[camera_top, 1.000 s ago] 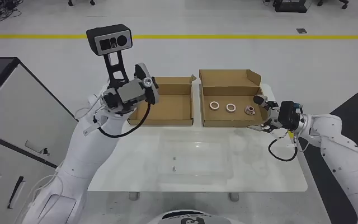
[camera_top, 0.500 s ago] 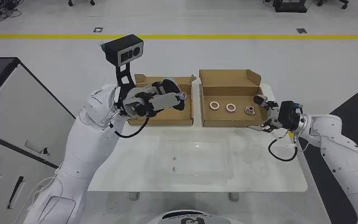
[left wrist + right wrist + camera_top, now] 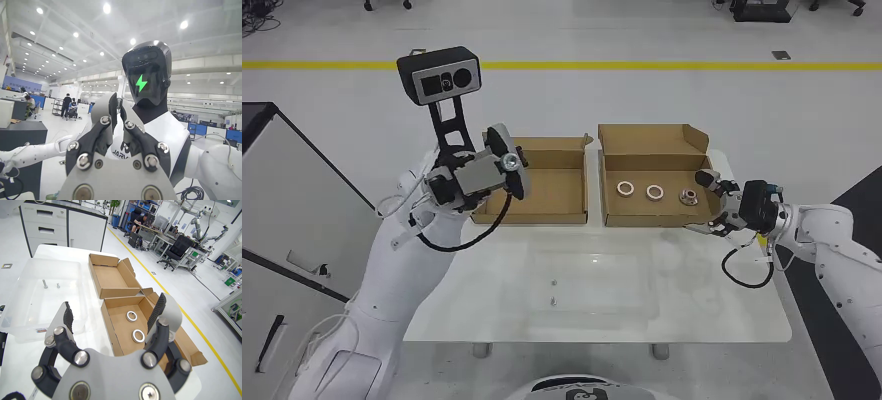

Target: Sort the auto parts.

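Note:
My left gripper (image 3: 508, 160) is raised above the table's left side, by the near-left corner of the empty left cardboard box (image 3: 560, 196). It is shut on a small threaded bolt (image 3: 118, 103), whose end sticks out past the fingertips. My right gripper (image 3: 704, 204) stands open at the right wall of the right cardboard box (image 3: 642, 146), with nothing between its fingers (image 3: 162, 300). That box holds two metal rings (image 3: 132, 316) (image 3: 138, 335) and a darker round part (image 3: 689, 196).
A clear plastic bin (image 3: 642, 300) sits on the white table in front of the boxes, with two small bolts (image 3: 45, 284) (image 3: 58, 285) in it. The left box (image 3: 98, 284) and right box (image 3: 108, 321) stand side by side, flaps open.
Half a second ago my left gripper was out over the left box; it has swung back and up with the bolt still in it. The right arm has not moved.

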